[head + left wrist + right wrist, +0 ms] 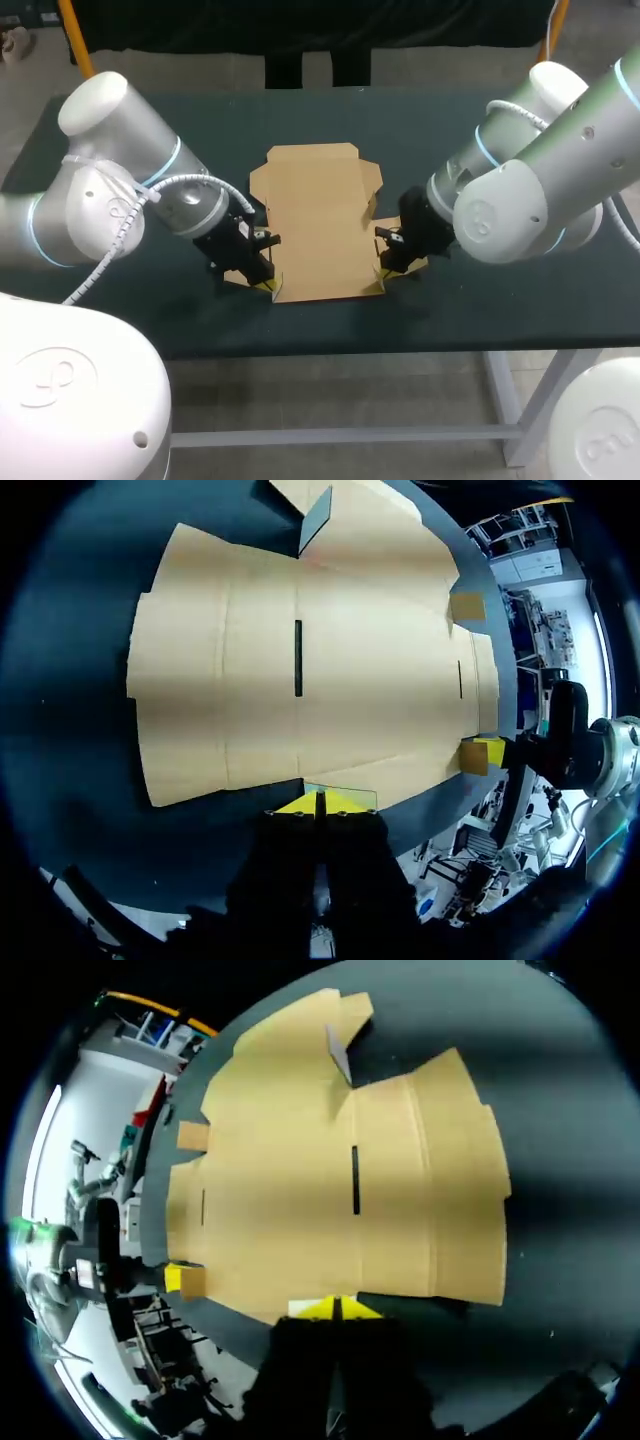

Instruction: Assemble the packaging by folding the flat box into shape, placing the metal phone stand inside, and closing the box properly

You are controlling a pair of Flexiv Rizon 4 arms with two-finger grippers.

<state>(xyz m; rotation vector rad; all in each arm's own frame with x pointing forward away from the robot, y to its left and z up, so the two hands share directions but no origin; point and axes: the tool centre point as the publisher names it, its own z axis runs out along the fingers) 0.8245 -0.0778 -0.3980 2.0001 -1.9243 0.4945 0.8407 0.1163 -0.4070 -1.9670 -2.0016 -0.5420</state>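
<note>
Flat box [318,225] lies unfolded on table [450,310]. Left hand [270,285] and right hand [383,271] each pinch a near-corner flap.

1. The counter [470,310] is viewed from above and behind, looking down.
2. From each wrist, the flat box [250,680] is viewed closely along the left tool [320,802] and right tool [338,1307], from opposite sides.
3. The box is shared by all views.
</note>
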